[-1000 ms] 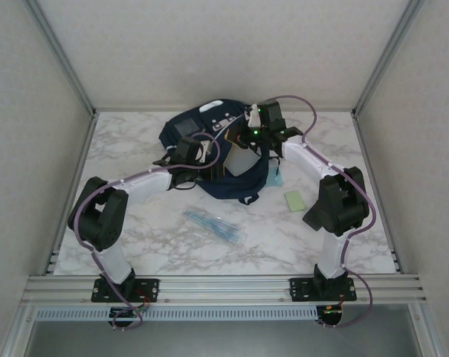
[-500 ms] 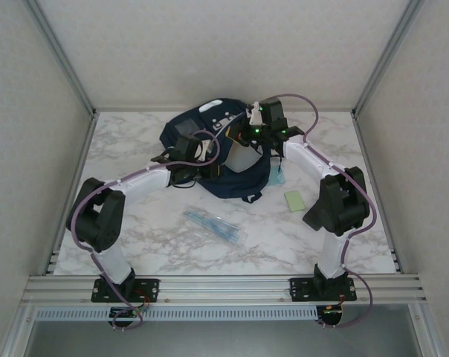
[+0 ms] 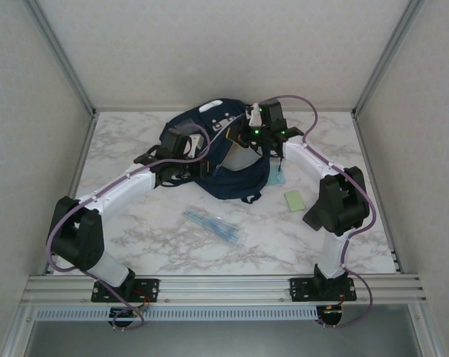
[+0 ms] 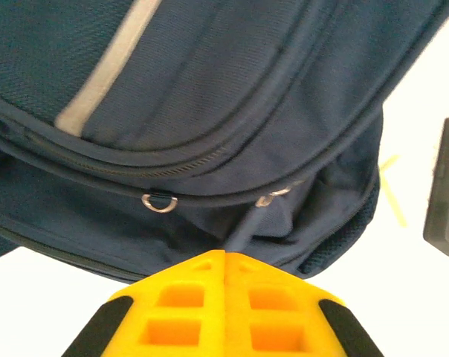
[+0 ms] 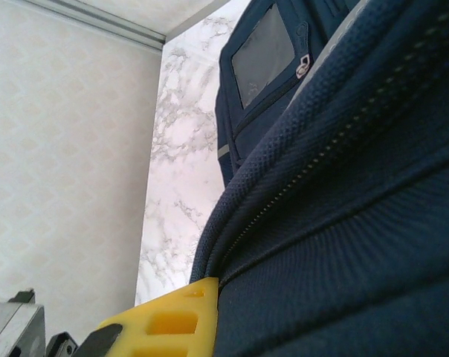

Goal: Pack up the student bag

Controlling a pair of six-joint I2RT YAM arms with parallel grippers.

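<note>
The student bag [image 3: 232, 167], dark navy with a grey square patch [image 5: 263, 53] and a pale stripe [image 4: 105, 71], lies at the back middle of the table. My left gripper [image 4: 226, 254] is at the bag's left side [image 3: 201, 168], its yellow fingers pressed together on a narrow navy zip pull [image 4: 247, 223] that runs up to a metal slider [image 4: 273, 197]. My right gripper [image 3: 244, 135] is over the bag's far top edge. One of its yellow fingers [image 5: 172, 320] lies against a fold of bag fabric [image 5: 321, 245] by the zip; the other is hidden behind the fold.
A clear packet of pens [image 3: 213, 224] lies in front of the bag. A green pad [image 3: 294, 200] sits to the right, beside a pale blue item [image 3: 275, 177] at the bag's right edge. Frame posts and walls close off the sides and back.
The left gripper has shut on the zip pull and drawn a little to the left and up. The right arm has not moved.
</note>
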